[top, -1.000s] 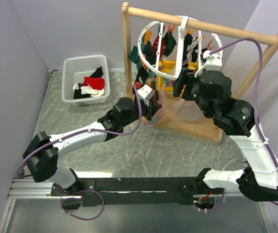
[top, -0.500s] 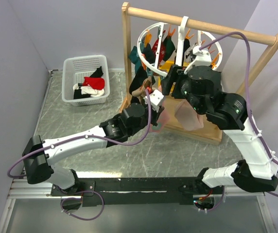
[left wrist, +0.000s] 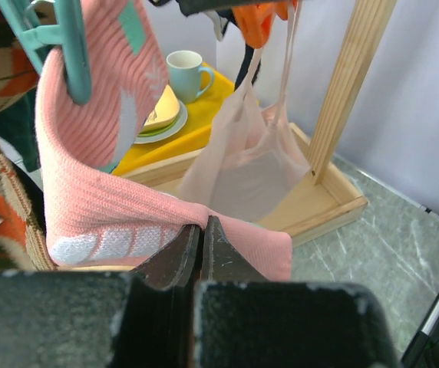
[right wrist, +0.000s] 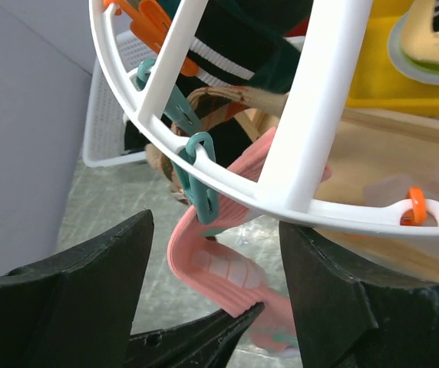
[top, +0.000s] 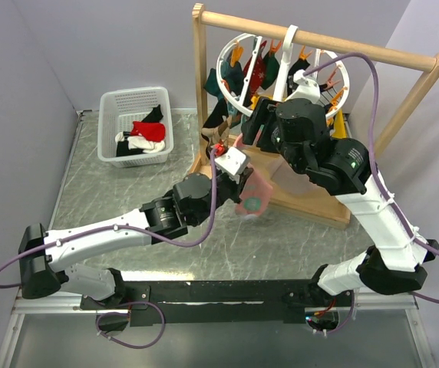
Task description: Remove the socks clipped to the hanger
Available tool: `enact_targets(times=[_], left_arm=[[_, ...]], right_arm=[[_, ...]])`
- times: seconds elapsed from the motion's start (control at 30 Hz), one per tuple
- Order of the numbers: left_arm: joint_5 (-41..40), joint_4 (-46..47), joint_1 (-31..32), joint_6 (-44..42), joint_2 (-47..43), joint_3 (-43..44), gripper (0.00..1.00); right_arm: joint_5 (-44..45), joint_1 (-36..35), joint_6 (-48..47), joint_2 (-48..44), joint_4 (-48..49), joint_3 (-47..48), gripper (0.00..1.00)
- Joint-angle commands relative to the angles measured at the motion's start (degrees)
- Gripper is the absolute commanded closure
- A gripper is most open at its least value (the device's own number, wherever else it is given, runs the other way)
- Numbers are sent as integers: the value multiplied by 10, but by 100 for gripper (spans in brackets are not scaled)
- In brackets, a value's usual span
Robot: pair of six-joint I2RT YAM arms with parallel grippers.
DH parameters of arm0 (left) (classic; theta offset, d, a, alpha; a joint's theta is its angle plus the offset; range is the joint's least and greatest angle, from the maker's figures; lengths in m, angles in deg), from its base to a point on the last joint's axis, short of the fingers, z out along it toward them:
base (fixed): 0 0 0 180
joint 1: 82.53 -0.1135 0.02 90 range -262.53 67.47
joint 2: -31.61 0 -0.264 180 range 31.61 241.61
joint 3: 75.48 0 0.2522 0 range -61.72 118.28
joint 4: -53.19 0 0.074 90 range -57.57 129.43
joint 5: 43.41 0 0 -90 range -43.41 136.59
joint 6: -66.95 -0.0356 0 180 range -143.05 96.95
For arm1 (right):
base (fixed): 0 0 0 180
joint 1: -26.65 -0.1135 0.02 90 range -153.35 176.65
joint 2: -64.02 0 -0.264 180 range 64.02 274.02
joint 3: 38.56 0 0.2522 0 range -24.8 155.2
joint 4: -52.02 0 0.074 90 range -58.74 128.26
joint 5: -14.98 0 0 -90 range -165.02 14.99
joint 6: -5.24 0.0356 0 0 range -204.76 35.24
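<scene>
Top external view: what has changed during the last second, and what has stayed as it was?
The left gripper, shut on the pink sock, rose a little. The right gripper, open, moved left to the hanger's ring. The teal clip still holds the sock. The basket and the wooden frame stayed put.

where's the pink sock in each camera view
Top external: the pink sock is mid-frame, at the left gripper.
Left wrist: left and centre, pinched in the gripper and hung from a teal clip.
Right wrist: lower centre, under the hanger.
Shared landmark: the wooden frame's base.
</scene>
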Motion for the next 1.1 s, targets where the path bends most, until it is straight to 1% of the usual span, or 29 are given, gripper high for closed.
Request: enact_targets(times=[0.0,0.13,0.23,0.37,0.57,0.7,1.0,1.07], left_arm=[[5,51,6,-12,-37,-6,99],[28,39,5,-12,-50,-2,99],[48,40,5,-10,-59,-4,99],[80,43,7,-10,-62,-3,99],[85,34,14,-20,-54,8,99],[82,35,15,-23,-58,10,99],[86,32,18,-27,-70,12,99],[86,30,20,-30,-71,13,99]], right_arm=[[12,-3,61,-2,27,26,28],[24,-3,65,-4,31,19,28],[16,0,63,-7,41,11,29],[4,0,70,11,32,30,29],[-14,-2,97,41,6,76,28],[-3,-4,119,55,-14,100,28],[25,-8,117,73,-37,87,32],[45,-8,114,78,-41,89,35]])
